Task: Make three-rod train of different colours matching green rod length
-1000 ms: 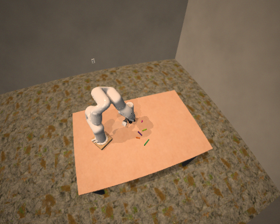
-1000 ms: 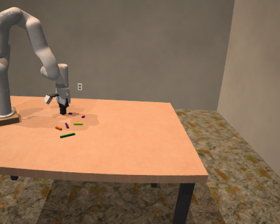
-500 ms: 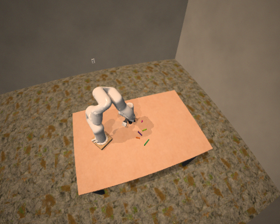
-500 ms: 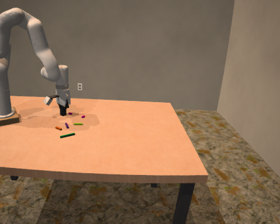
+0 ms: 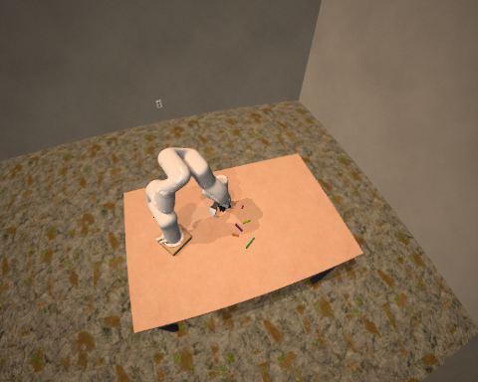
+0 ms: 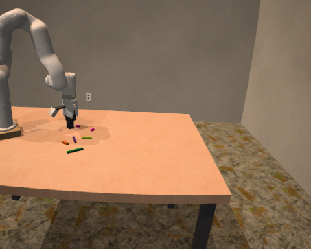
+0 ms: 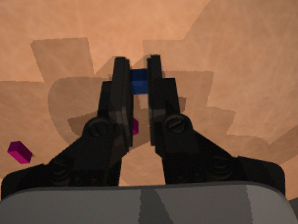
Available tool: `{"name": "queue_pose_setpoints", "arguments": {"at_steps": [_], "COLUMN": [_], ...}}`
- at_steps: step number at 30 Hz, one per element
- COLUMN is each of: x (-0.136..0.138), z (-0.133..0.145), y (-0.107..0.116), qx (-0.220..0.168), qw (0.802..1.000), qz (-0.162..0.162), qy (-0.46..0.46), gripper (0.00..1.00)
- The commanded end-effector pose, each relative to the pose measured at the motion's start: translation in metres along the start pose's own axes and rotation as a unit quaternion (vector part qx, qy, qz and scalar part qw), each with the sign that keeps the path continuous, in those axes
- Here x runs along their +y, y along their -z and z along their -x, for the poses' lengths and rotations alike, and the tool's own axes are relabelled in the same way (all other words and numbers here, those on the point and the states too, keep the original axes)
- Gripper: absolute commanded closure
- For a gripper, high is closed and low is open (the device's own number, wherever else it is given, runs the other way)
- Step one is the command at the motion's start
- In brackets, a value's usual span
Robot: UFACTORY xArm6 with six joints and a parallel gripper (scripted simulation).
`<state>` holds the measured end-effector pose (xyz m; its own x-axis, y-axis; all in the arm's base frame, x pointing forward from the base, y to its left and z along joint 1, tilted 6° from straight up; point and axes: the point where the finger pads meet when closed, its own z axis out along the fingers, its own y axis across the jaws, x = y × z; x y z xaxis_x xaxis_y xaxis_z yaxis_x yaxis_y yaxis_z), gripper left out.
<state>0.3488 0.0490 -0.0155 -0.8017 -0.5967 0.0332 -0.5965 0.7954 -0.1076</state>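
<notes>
My gripper [image 7: 139,76] is shut on the small blue rod [image 7: 139,82], which sits between the fingertips low over the table; the gripper also shows in the side view [image 6: 69,124] and the overhead view [image 5: 221,209]. One magenta rod [image 6: 78,126] lies just beside the fingers and is partly hidden behind them in the wrist view [image 7: 135,127]. A second magenta rod [image 6: 92,130] lies further off. The lime rod [image 6: 87,137], purple rod [image 6: 74,139], orange rod [image 6: 65,142] and long green rod [image 6: 75,150] lie apart from each other, in front of the gripper.
The arm's base [image 6: 2,128] stands on a small wooden plate at the table's left side. All rods lie in a loose cluster close to the base; the table's right edge [image 6: 210,155] is far from them.
</notes>
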Motion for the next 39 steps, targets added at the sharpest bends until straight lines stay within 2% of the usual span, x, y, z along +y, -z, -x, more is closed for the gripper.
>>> {"name": "queue_pose_setpoints", "arguments": {"at_steps": [1,16,17,19,20,22,23,25,26,28,29,39], "x": [-0.0006,-0.0006,-0.0006,-0.0006,-0.0006,-0.0006,-0.0006,-0.0006,-0.0006,-0.0006,-0.0006,-0.0006], "z": [0.0012,0.0012,0.0012,0.0012,0.0012,0.0012,0.0012,0.0012,0.0012,0.0012,0.0012,0.0012], "y": [0.0009,0.0009,0.0009,0.0009,0.0009,0.0009,0.0009,0.0009,0.0009,0.0009,0.0009,0.0009], "qx": [-0.001,-0.001,-0.001,-0.001,-0.001,-0.001,-0.001,-0.001,-0.001,-0.001,-0.001,-0.001], "qw": [1.0,1.0,1.0,1.0,1.0,1.0,1.0,1.0,1.0,1.0,1.0,1.0], "qz": [-0.001,-0.001,-0.001,-0.001,-0.001,-0.001,-0.001,-0.001,-0.001,-0.001,-0.001,-0.001], "qy": [0.0,0.0,0.0,0.0,0.0,0.0,0.0,0.0,0.0,0.0,0.0,0.0], "gripper": [0.96,0.96,0.92,0.92,0.88,0.88,0.84,0.84,0.8,0.8,0.76,0.76]}}
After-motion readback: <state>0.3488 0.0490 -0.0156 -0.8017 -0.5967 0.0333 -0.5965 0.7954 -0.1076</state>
